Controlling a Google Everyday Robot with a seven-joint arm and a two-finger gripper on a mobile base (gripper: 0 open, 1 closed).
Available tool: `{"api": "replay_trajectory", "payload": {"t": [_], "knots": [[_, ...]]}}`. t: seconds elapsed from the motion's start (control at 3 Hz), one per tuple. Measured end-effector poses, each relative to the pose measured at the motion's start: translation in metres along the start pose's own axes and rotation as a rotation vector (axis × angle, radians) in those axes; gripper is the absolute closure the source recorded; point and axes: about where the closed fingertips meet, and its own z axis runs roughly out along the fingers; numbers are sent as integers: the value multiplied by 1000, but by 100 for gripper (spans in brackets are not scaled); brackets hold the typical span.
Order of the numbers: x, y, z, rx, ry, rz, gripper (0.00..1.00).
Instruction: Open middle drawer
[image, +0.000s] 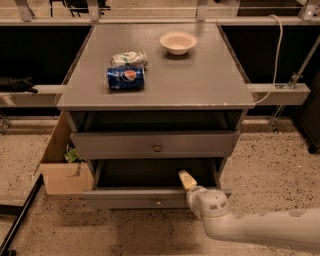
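Note:
The middle drawer (125, 199) is the lower grey front showing, with a small round knob (158, 202) at its centre. It stands pulled out, its dark inside open to view. My gripper (186, 179) is at the top edge of this drawer's front, right of the knob, reaching over into the opening. The white arm (250, 230) comes in from the lower right. Above, the taller top drawer (115, 145) with its own knob (157, 147) also stands slightly out. No drawer shows below the middle one.
On the cabinet top (200, 85) lie a blue Pepsi can (125, 78), a crumpled wrapper (129, 58) and a white bowl (178, 42). An open cardboard box (62, 175) stands against the cabinet's left side. A black bar (20, 215) crosses the floor at lower left.

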Motion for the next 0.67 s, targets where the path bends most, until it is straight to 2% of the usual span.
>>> {"api": "replay_trajectory", "payload": {"t": [0.33, 0.67], "knots": [[-4, 1, 2, 1, -43, -28, 0], [-4, 1, 2, 1, -43, -28, 0]]}}
